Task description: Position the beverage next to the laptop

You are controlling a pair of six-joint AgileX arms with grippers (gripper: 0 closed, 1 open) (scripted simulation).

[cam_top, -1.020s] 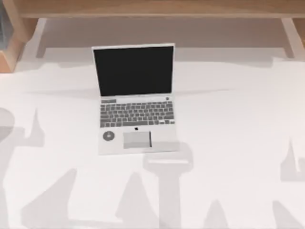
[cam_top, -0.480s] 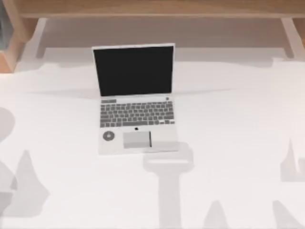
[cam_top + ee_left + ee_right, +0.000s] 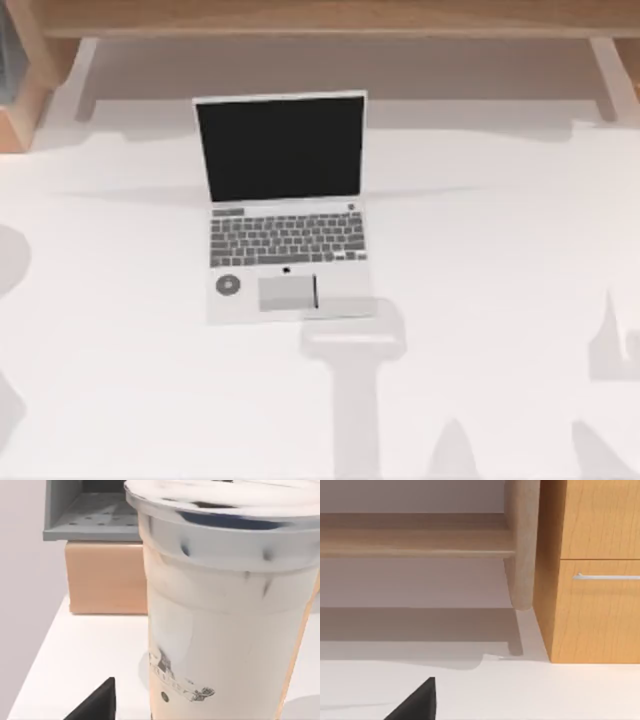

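The laptop [image 3: 287, 215] stands open at the middle of the table, black screen facing the front, a round grey disc on its palm rest. In the left wrist view the beverage [image 3: 225, 630], a tall pale cup with a white lid, stands upright on the white table very close to the camera. One black fingertip [image 3: 97, 705] of my left gripper shows beside the cup's base, apart from it, and the gripper is open. The other finger is hidden. The right wrist view shows one black fingertip [image 3: 417, 702] of my open right gripper above bare table.
A wooden block [image 3: 105, 577] with a grey perforated tray [image 3: 90, 517] on top stands behind the cup. A wooden shelf [image 3: 320, 20] runs along the table's back edge. A wooden cabinet with a metal handle [image 3: 590, 575] stands ahead of the right wrist.
The arm shadows on the lower left of the table have slid off toward the left edge. The laptop has not moved.
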